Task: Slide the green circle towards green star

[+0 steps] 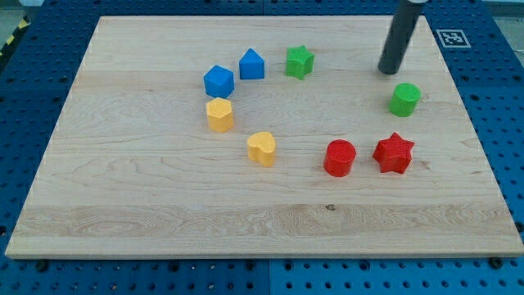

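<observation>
The green circle [404, 99] sits on the wooden board at the view's right. The green star [300, 61] lies toward the view's top, left of the circle and well apart from it. My tip [389, 71] rests on the board just above and slightly left of the green circle, a small gap away, not touching it. The rod rises up out of the view's top edge.
A red star [394, 152] and a red circle [339, 157] lie below the green circle. Two blue blocks [219, 80] [251, 64] stand left of the green star. A yellow block [219, 115] and a yellow heart [262, 148] lie left of centre. The board's edge [262, 251] runs along the bottom.
</observation>
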